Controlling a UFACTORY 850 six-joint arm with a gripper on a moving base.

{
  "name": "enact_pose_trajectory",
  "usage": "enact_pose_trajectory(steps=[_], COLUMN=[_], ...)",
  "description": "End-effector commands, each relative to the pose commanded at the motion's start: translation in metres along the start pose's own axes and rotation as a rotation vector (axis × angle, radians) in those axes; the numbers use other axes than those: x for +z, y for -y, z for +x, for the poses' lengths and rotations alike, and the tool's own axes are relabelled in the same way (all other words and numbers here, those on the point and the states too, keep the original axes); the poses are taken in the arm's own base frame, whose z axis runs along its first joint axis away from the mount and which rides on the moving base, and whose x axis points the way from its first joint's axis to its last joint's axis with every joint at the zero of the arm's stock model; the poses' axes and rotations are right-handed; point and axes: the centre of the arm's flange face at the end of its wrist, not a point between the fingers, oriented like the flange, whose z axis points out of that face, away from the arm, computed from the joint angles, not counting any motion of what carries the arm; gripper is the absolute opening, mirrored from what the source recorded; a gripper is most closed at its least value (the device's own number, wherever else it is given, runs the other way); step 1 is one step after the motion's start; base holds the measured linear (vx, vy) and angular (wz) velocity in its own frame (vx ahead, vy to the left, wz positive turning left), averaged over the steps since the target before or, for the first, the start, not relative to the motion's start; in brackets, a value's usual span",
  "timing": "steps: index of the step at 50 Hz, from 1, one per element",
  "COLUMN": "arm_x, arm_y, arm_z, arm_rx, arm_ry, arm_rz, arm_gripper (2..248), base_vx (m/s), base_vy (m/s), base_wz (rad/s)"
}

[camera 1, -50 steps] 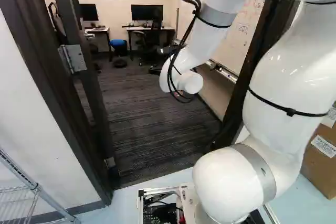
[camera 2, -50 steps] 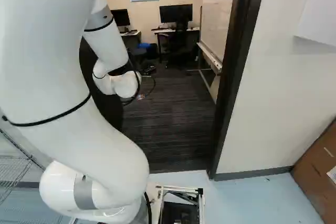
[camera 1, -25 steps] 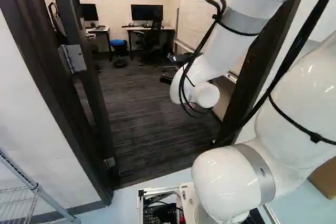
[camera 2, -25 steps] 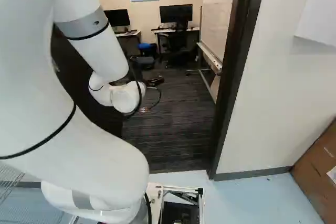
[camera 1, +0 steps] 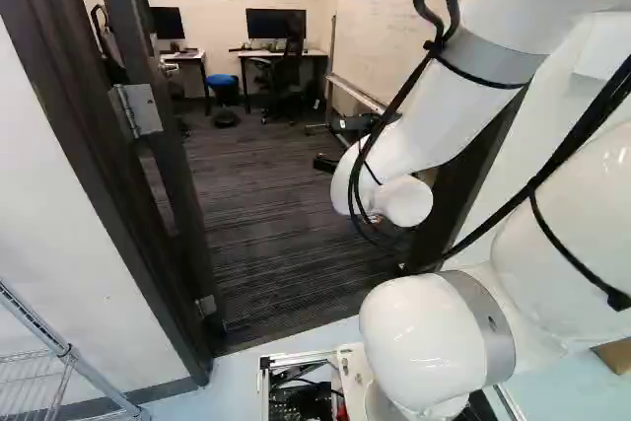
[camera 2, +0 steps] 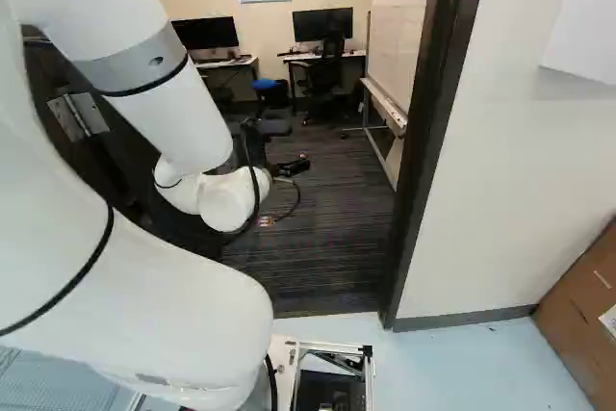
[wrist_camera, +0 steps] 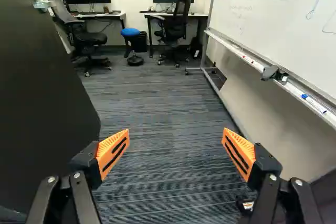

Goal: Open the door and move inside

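Swinging looks finished: the dark, flat door slab (wrist_camera: 47, 103) stands open into the room, on the hinge side at the left of the left base view, its silver lever handle (wrist_camera: 43, 4) ahead of the claw (wrist_camera: 176, 135) and off to one side. The claw is spread wide, with nothing between its orange ribbed pads and no hold on the door.

The slab will likely feel heavy and stiff but turn readily on its metal hinges (camera 1: 140, 108), and may drift back if a closer pulls it. Should it need more room, push with the claw's side near the free edge, well away from the hinges; the lever is small, smooth and probably slippery, best hooked rather than pinched.

Driving onto the dark striped carpet (camera 1: 266, 234) seems next, keeping the arm's elbow clear of the dark door frame (camera 2: 433, 141) and the white whiteboard (wrist_camera: 273, 24).
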Motion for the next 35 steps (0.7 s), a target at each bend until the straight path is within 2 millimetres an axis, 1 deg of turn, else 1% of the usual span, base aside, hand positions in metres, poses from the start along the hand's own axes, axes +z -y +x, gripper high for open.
enact_pose_trajectory(steps=[17,35], arm_x=[-0.013,-0.015], arm_y=[-0.005,-0.006], arm_z=[-0.011,-0.013], arm_rx=[0.01,0.012], arm_ry=[0.012,0.015], arm_rz=[-0.021,-0.025], arm_gripper=[247,247], base_vx=[0.0,0.0], base_vy=[0.0,0.0], base_wz=[0.0,0.0])
